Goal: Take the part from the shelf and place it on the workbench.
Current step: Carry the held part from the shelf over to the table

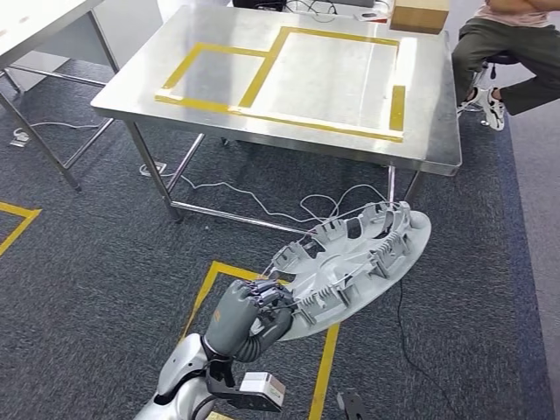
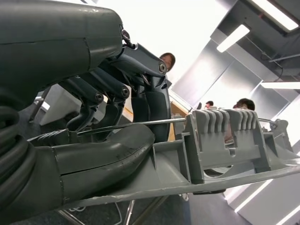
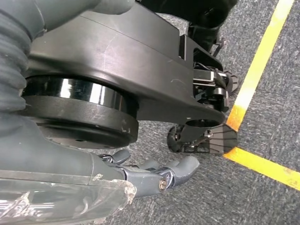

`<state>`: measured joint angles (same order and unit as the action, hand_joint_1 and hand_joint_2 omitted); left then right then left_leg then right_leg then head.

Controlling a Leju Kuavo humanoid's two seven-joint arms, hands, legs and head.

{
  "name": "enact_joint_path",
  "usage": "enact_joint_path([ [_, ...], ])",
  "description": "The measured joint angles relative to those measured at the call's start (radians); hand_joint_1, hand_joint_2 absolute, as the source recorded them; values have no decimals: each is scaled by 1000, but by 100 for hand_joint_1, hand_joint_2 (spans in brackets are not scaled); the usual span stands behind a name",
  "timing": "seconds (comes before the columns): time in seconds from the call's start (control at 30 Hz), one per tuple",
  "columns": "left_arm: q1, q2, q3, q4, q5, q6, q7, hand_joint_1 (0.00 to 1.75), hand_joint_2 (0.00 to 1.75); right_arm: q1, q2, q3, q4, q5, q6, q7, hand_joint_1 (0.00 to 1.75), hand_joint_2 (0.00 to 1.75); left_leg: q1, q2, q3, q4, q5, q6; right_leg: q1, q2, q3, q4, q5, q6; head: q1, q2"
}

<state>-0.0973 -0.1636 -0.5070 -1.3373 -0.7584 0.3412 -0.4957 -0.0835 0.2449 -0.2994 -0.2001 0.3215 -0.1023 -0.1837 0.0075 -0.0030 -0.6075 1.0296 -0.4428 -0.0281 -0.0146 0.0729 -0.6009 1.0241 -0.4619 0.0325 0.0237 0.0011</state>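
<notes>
My left hand grips one end of the part, a long grey oval plastic panel with ribs and clips, which juts out to the right above the carpet. In the left wrist view the thumb lies over the part's ribbed inner face and the dark fingers close over its edge. The steel workbench stands ahead, its top marked with yellow tape rectangles. My right hand hangs low beside my body over the carpet, fingers loosely extended and holding nothing.
A second steel table stands at the far left. White cables trail on the carpet under the workbench. A cardboard box sits on its far edge. A person sits at the right. Yellow floor tape marks a square below me.
</notes>
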Motion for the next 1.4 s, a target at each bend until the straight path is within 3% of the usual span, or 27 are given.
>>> enact_joint_path([
  [0.1,-6,-10,1,12,0,-4,1,175,175,2,0,0,-1,2,-3,1,0,175,0,-3,24,-35,-18,24,0,-3,18,-4,-4,20,1,0],
  [0.17,-8,-15,3,19,-1,-6,1,175,175,1,0,0,-1,3,-4,2,0,175,0,-1,49,-37,-23,38,0,-26,10,32,-8,27,5,0],
  [0.23,-9,-17,5,26,-1,-8,1,175,175,0,0,0,-1,5,-5,3,0,175,-3,3,74,-38,-37,46,3,-53,-58,143,-30,30,6,0],
  [0.3,-9,-17,6,32,-1,-7,1,175,175,3,0,0,-1,7,-8,5,0,175,-4,6,102,-39,-62,48,3,-62,-147,248,-78,30,7,0],
  [0.37,-9,-17,7,38,-3,-4,2,175,175,9,0,0,-1,9,-11,6,0,175,-5,6,141,-41,-94,47,3,-64,-191,243,-122,28,7,0],
  [0.4,-9,-18,8,41,-5,-1,3,175,175,11,0,0,-1,10,-12,6,0,175,-5,6,163,-41,-112,45,3,-65,-194,200,-115,27,7,0],
  [0.43,-8,-19,9,44,-6,4,4,175,175,14,0,0,-1,11,-13,7,0,175,-5,6,183,-43,-131,42,3,-70,-192,144,-63,25,7,0],
  [0.5,-6,-22,12,50,-1,19,6,175,175,17,0,0,0,12,-14,8,0,175,-7,6,221,-47,-170,32,9,-84,-177,59,80,16,4,0],
  [0.53,-5,-26,17,51,7,29,7,175,175,17,0,0,-1,13,-14,10,0,175,-6,6,238,-54,-183,25,13,-88,-169,42,129,8,3,0],
  [0.57,-5,-32,23,52,20,42,6,175,175,14,0,0,-2,14,-14,11,0,175,-5,6,252,-57,-184,17,17,-87,-159,39,136,1,1,0],
  [0.63,-5,-45,37,49,52,71,-3,175,175,7,0,0,-5,16,-17,12,0,175,-3,6,233,0,-143,2,15,-76,-129,34,105,-13,1,0],
  [0.7,-3,-51,51,46,84,103,-17,175,175,7,0,0,-7,17,-20,12,0,175,-2,5,139,145,-92,-12,7,-69,-82,17,76,-23,-3,0],
  [0.73,1,-51,60,46,100,118,-25,175,175,9,0,0,-7,18,-21,12,0,175,-1,5,82,210,-97,-17,4,-67,-56,7,59,-26,-6,0],
  [0.77,5,-52,68,46,114,131,-31,175,175,11,0,0,-7,19,-21,13,0,175,1,4,29,250,-128,-21,2,-63,-29,-2,43,-28,-8,0],
  [0.83,11,-55,82,46,133,146,-39,175,175,15,0,0,-7,20,-22,14,0,175,3,4,-53,265,-225,-24,-3,-53,28,-17,8,-27,-9,0],
  [0.87,14,-56,87,46,137,149,-41,175,175,17,0,0,-6,20,-22,15,0,175,3,5,-79,244,-254,-25,-6,-47,58,-23,-9,-25,-9,0],
  [0.9,17,-56,92,46,141,151,-43,175,175,18,0,0,-6,20,-22,15,0,175,3,5,-97,208,-251,-24,-10,-41,87,-28,-28,-22,-9,0],
  [0.93,19,-56,97,46,146,153,-46,175,175,20,0,0,-6,20,-22,15,0,175,3,5,-107,153,-193,-23,-12,-37,111,-33,-48,-17,-9,0],
  [0.97,22,-56,102,46,155,158,-52,175,175,20,0,0,-6,20,-23,16,0,175,3,7,-113,84,-99,-21,-13,-33,135,-34,-69,-12,-13,0],
  [1.03,29,-57,112,43,185,172,-71,175,175,20,0,0,-4,21,-24,16,0,175,3,12,-108,-20,63,-14,-9,-28,178,-49,-120,-1,-23,0],
  [1.07,31,-59,115,39,205,182,-82,175,175,19,1,0,-4,21,-25,17,0,175,3,10,-100,-46,88,-8,-6,-28,202,-52,-126,6,-26,0],
  [1.13,28,-64,120,26,246,203,-104,175,175,15,1,0,-5,24,-28,18,0,175,5,2,-63,-55,70,6,-3,-35,234,-38,-111,17,-24,0],
  [1.17,26,-66,124,22,266,215,-114,175,175,12,1,0,-5,26,-30,18,0,175,7,-1,-41,-58,64,13,-3,-42,226,6,-85,22,-20,0],
  [1.23,27,-69,132,14,296,242,-131,175,175,4,2,0,-5,29,-31,21,0,175,8,0,5,-60,47,25,-3,-58,155,135,-83,26,-11,0],
  [1.3,28,-69,138,11,310,263,-142,175,175,2,3,0,-5,32,-32,24,0,175,6,1,50,-60,12,33,1,-66,61,233,-164,28,-5,0],
  [1.37,29,-69,140,10,299,282,-144,175,175,4,3,0,-5,36,-31,29,0,175,2,-2,99,-61,-26,38,7,-67,-3,226,-272,23,-1,0],
  [1.4,29,-69,140,10,285,292,-145,175,175,5,3,0,-5,37,-31,31,0,175,-2,-4,124,-62,-44,40,11,-67,-24,193,-290,17,0,0],
])
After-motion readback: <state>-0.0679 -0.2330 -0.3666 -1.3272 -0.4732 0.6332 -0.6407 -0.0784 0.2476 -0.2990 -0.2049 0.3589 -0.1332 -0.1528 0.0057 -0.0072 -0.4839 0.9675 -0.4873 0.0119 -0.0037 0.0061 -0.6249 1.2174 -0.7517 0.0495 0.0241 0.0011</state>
